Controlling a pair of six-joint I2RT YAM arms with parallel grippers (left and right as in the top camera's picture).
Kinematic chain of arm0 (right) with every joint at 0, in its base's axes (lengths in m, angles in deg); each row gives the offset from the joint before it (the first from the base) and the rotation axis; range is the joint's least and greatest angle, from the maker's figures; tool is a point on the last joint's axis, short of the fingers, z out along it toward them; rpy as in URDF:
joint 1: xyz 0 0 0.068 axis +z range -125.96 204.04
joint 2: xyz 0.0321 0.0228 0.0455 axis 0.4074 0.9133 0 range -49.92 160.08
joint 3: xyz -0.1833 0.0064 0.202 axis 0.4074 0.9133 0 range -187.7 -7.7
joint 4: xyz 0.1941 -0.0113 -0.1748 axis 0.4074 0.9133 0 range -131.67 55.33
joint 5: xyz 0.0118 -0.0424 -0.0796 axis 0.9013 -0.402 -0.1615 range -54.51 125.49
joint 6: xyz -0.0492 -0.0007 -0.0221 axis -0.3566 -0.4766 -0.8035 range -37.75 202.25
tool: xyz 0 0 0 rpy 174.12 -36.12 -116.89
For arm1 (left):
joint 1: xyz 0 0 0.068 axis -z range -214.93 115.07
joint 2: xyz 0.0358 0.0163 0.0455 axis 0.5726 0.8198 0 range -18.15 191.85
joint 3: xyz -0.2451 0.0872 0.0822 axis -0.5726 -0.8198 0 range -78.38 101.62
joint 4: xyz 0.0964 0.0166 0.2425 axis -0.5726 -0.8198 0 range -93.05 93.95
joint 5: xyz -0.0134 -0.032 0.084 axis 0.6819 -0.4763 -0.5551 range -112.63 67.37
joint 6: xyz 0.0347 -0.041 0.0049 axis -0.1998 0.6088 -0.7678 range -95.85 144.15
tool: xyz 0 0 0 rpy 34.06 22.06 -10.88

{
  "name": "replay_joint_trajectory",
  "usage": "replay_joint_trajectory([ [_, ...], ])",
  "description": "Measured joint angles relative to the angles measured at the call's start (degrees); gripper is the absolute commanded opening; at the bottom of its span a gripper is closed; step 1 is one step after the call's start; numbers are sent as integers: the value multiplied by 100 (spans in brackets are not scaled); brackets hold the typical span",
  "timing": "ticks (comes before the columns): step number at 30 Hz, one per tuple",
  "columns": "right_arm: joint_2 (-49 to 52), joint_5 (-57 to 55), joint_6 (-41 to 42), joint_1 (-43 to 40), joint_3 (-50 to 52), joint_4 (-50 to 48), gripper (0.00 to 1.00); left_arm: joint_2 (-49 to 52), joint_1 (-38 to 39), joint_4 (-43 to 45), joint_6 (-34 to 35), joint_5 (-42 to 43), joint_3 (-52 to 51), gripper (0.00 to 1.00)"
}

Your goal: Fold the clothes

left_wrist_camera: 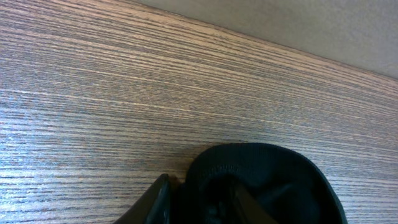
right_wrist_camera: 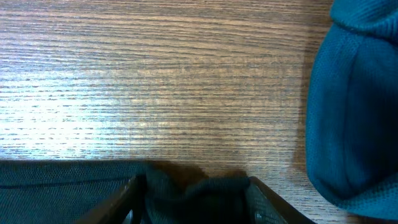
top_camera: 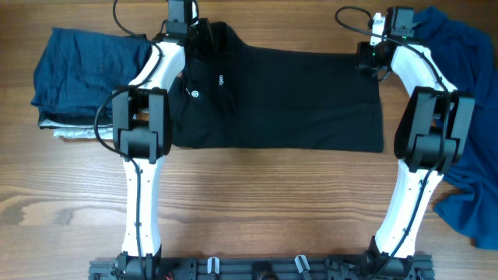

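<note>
My left gripper [left_wrist_camera: 205, 208] is closing on a bunched hump of the black shirt [top_camera: 296, 97] at its collar end. My right gripper [right_wrist_camera: 196, 202] is closing on the same shirt's far hem corner, and cloth is filling both gaps. From those two spots the shirt is spreading back toward my base, lying flat on the table [top_camera: 257, 202], its long axis running left to right between my arms. Each arm is nearest its own corner, so I am judging the fold as a pull toward me. A loose blue garment [top_camera: 467, 179] is lying beside my right arm.
</note>
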Motion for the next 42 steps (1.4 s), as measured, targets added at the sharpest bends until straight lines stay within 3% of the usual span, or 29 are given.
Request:
replay_joint_trajectory([
  [11,0,37,2,0,-7,28,43,28,0,109,-20,96,0,19],
  [12,0,37,2,0,-7,31,39,35,-2,168,-22,173,0,18],
  [14,0,42,2,0,-11,35,7,37,-2,256,-22,328,0,13],
  [15,0,50,17,0,-11,44,4,37,0,269,-17,363,0,6],
  [30,0,238,142,15,-9,35,4,-708,-269,-485,-70,584,0,4],
  [42,-782,289,146,17,17,1182,4,-1895,-275,-2721,-289,619,2,4],
])
